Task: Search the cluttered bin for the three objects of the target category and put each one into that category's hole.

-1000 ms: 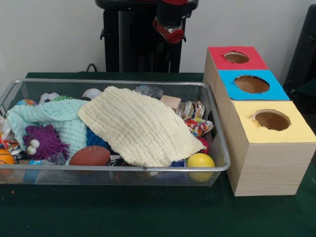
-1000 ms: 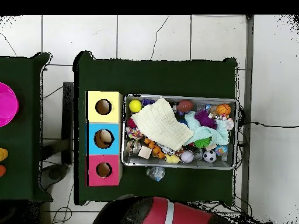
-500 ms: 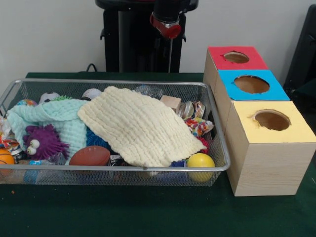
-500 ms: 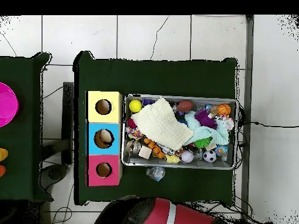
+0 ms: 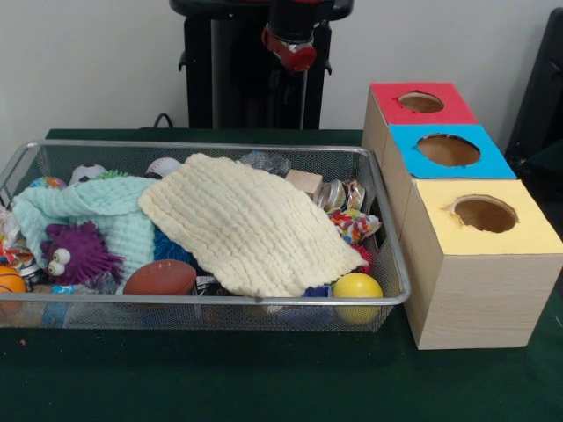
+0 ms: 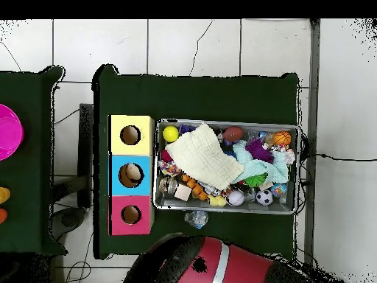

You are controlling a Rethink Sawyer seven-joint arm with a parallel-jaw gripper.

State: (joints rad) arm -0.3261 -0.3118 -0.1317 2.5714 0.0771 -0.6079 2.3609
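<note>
The bin (image 5: 211,145) is a silver wire-mesh basket on the green table; it also shows in the overhead view (image 6: 228,122). A cream cloth (image 5: 251,224) lies over the middle of its clutter, next to a mint cloth (image 5: 97,211). A yellow ball (image 5: 357,287), a brown football (image 5: 160,277), a purple furry toy (image 5: 75,251), an orange ball (image 5: 9,281) and a wooden block (image 5: 304,183) show around the cloths. Three wooden boxes with holes stand beside the bin: red (image 5: 422,101), blue (image 5: 449,149), yellow (image 5: 484,214). My red and black arm (image 5: 290,40) shows, behind the bin; the gripper is in view at top centre.
In the overhead view the arm (image 6: 213,265) is at the bottom edge, below the bin. A clear crumpled thing (image 6: 196,218) lies on the table between bin and arm. Something pale shows inside the blue box's hole (image 6: 131,175). A second table with a pink dish (image 6: 7,131) stands at the left.
The arm has shifted: its red end moved slightly left and up in the front view, and more of it shows in the overhead view. The bin's contents have not moved.
</note>
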